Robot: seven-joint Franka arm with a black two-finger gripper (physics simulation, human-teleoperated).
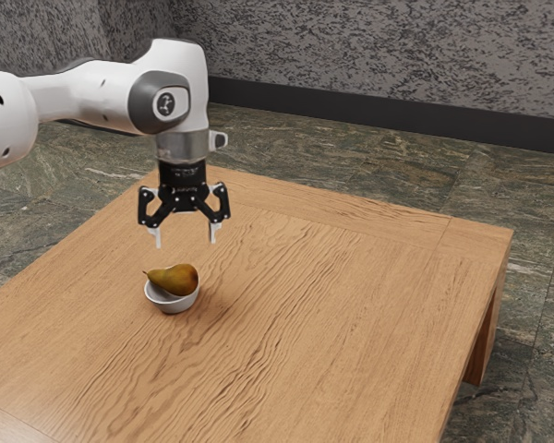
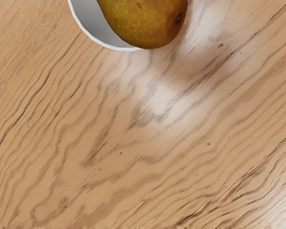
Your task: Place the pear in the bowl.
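Looks like the tail end of the job, tbh. Can see the pear [image 1: 175, 279] sitting in the white bowl [image 1: 172, 305], fat end up over the rim, stem end pointing out toward the other side. All of it on the wooden table [image 1: 295, 323], in from the edge on the exterior view's left and well apart from the corner on the exterior view's right. Gripper [image 1: 186, 236] released, fingers spread with nothing between them, hovering above and near the bowl. Next up, at a guess: just back off upward without brushing the pear, maybe with a quick check for wobble.

Hard to make out: any contact between pear and bowl floor, tucked out of sight. Part of the rim hidden behind the pear too. Bowl and pear both cropped in the wrist view, stem included. Nearest table corners cut off in the exterior view.
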